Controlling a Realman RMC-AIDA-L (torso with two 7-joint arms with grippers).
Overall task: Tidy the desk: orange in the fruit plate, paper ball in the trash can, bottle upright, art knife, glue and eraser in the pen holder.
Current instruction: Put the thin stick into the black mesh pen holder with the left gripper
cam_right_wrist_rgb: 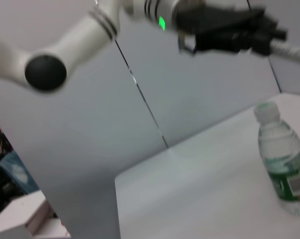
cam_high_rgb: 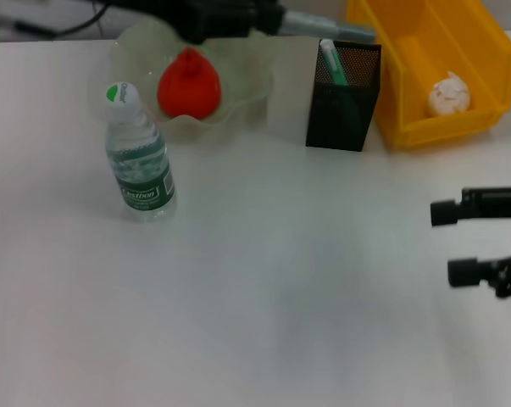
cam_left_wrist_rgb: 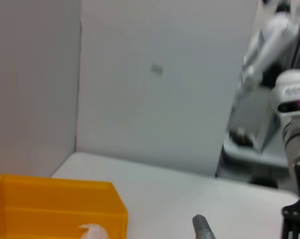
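Note:
The orange (cam_high_rgb: 187,83) lies in the pale-green fruit plate (cam_high_rgb: 251,80). Beside it the bottle (cam_high_rgb: 141,157) (cam_right_wrist_rgb: 284,164) stands upright. At the back, my left gripper (cam_high_rgb: 268,19) (cam_right_wrist_rgb: 269,37) hangs over the plate's far rim, shut on a grey metal art knife (cam_high_rgb: 327,27) (cam_left_wrist_rgb: 202,230) whose tip points at the black mesh pen holder (cam_high_rgb: 344,102). A white-and-green stick, apparently the glue (cam_high_rgb: 331,64), stands in the holder. The paper ball (cam_high_rgb: 448,96) (cam_left_wrist_rgb: 94,231) rests in the yellow trash can (cam_high_rgb: 475,51) (cam_left_wrist_rgb: 55,209). My right gripper (cam_high_rgb: 456,242) hovers open at the right edge. The eraser is out of view.
The white desk (cam_high_rgb: 280,297) spreads out in front of the bottle and holder. Grey partition walls (cam_left_wrist_rgb: 159,99) close off the back. The trash can stands close to the right of the pen holder.

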